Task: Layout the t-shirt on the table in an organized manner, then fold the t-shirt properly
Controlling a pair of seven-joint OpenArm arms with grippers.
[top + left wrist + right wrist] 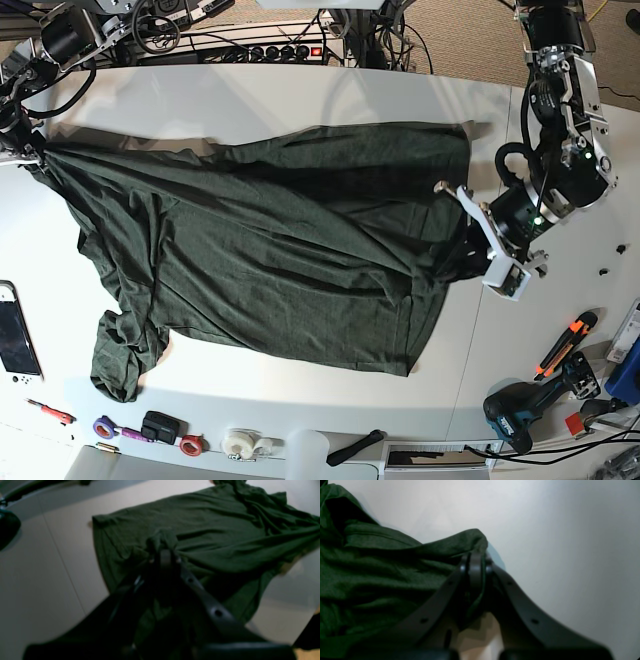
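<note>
The dark green t-shirt [280,250] lies spread and wrinkled across the white table [250,100], with one sleeve bunched at the front left. My left gripper [458,245] is at the shirt's right edge. In the left wrist view this gripper [163,552] is shut on a pinched tuft of the t-shirt [212,530]. My right gripper [30,155] is at the shirt's far left corner. The right wrist view shows it [474,556] shut on a fold of the t-shirt [370,567] above the table [545,530]. The cloth is drawn out between the two grippers.
Along the front edge lie tape rolls [238,442], small tools and a drill [520,410]. An orange-handled tool [565,345] is at the right, a black handheld device [15,340] at the left edge, and a power strip [270,50] with cables behind the table.
</note>
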